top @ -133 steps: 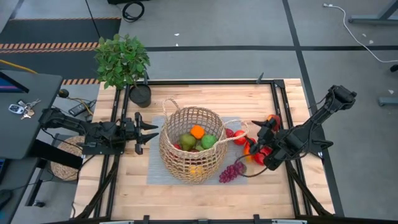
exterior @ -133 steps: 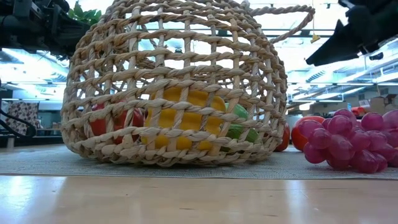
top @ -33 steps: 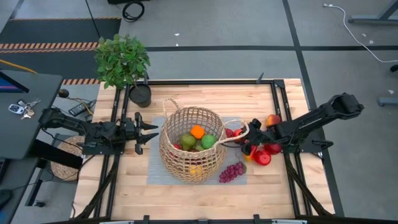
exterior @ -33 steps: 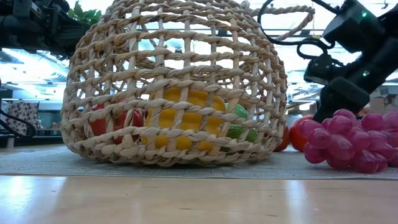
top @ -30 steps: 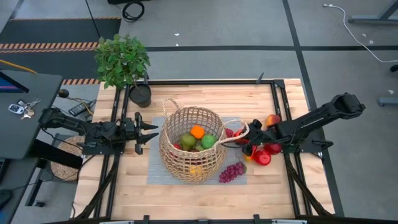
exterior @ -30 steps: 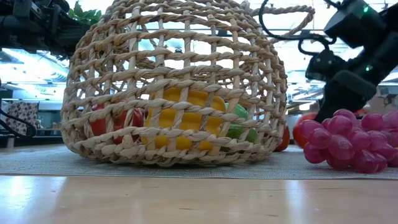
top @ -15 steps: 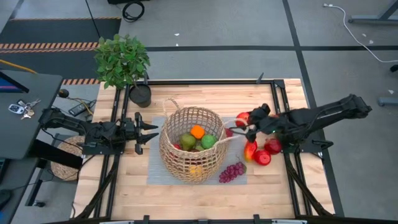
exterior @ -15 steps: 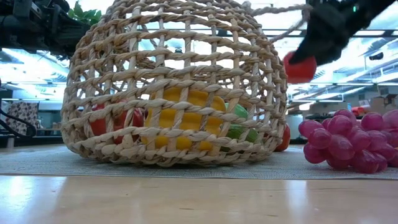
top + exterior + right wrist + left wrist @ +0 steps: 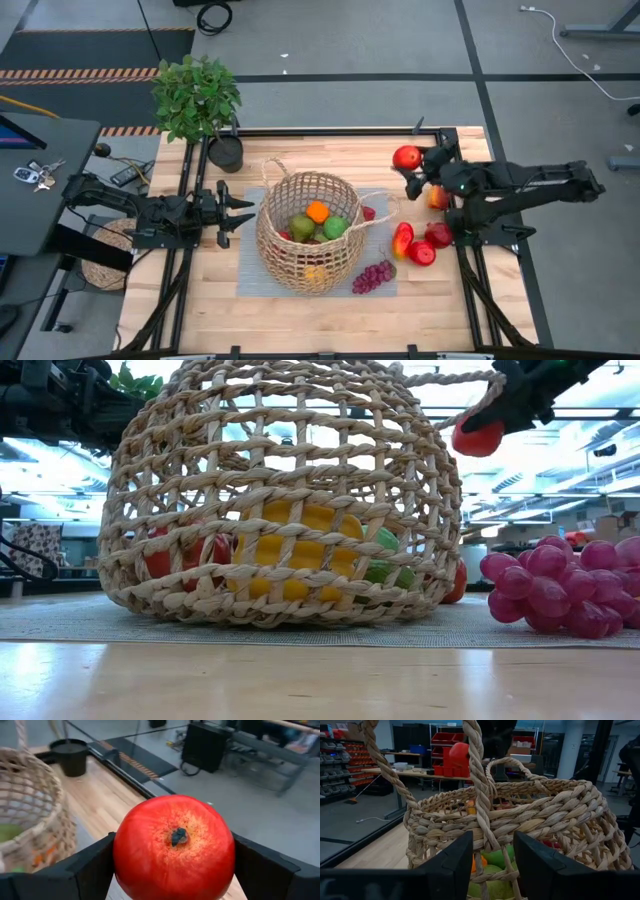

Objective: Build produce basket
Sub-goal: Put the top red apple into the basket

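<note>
right gripper (image 9: 410, 166) clamped on red apple (image 9: 406, 157), up beside basket (image 9: 308, 243). best to carry over the rim, release low. left gripper (image 9: 237, 213) half-open, empty.

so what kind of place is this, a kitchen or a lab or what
Most likely a robotics lab or workshop, not a kitchen. Shelving with red storage bins lines the back of the room, cables trail over a bare grey floor, and the wooden table sits inside a black metal frame.
</note>
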